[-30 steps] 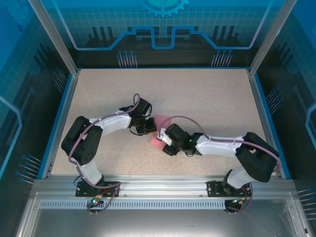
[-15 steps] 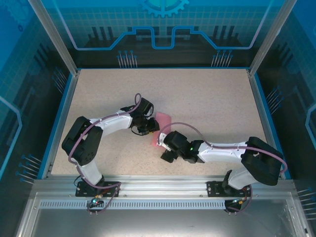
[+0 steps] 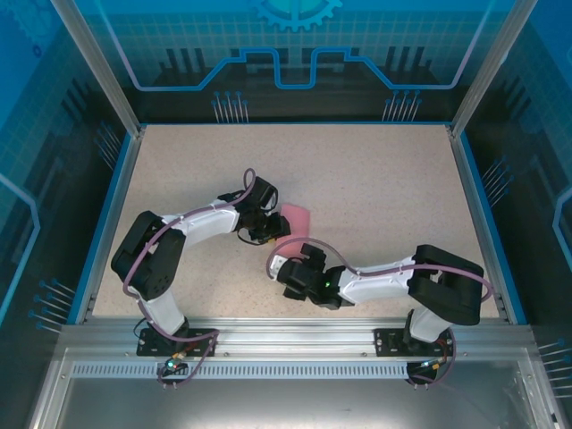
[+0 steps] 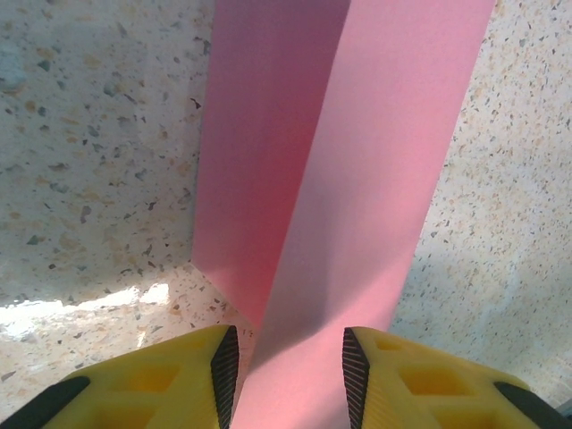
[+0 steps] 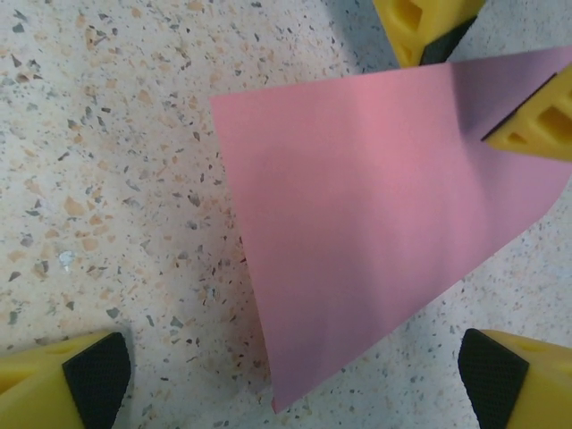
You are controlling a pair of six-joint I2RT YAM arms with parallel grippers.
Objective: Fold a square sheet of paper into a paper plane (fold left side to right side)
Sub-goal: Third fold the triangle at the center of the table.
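Left fingers [image 4: 161, 384] straddle the creased pink sheet [image 4: 375, 161] — right fingers [image 5: 89, 375] spread wide.

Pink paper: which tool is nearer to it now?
Left. The left tool has the paper between its fingers; the right tool stands open, clear of it, on its near side.

Count: one pink-red folded paper sheet [image 5: 375, 206]; one speckled beige desk [image 3: 375, 179]; two white arms, left arm [image 3: 192, 223], right arm [image 3: 384, 279]; two yellow-fingered claws, left claw [image 4: 290, 366], right claw [image 5: 295, 371].
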